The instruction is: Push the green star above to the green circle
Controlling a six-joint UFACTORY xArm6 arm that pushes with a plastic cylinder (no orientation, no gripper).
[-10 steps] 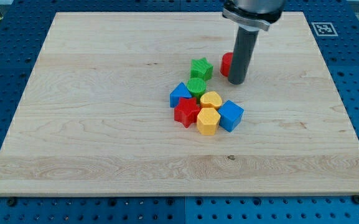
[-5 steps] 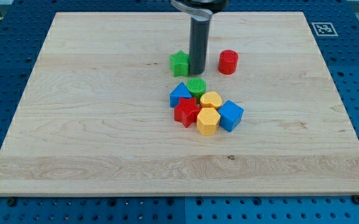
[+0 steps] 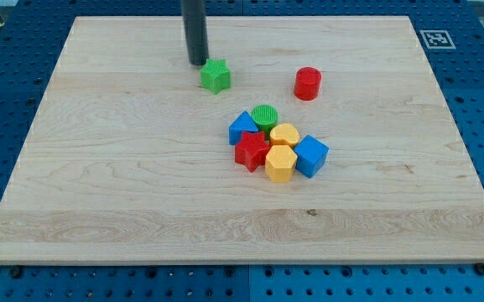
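The green star (image 3: 215,75) lies on the wooden board (image 3: 124,168), up and to the left of the green circle (image 3: 264,116). A clear gap separates the two. My tip (image 3: 198,63) is just up and to the left of the green star, close to it but apart. The green circle sits at the top of a tight cluster of blocks near the board's middle.
The cluster holds a blue block (image 3: 242,127), a red star (image 3: 252,151), a yellow heart (image 3: 284,134), a yellow hexagon (image 3: 280,164) and a blue cube (image 3: 311,155). A red cylinder (image 3: 307,83) stands alone to the right of the green star.
My tip swept left from beside the red cylinder, pushing the green star left and up, away from the green circle. The tip now sits at the star's upper left.
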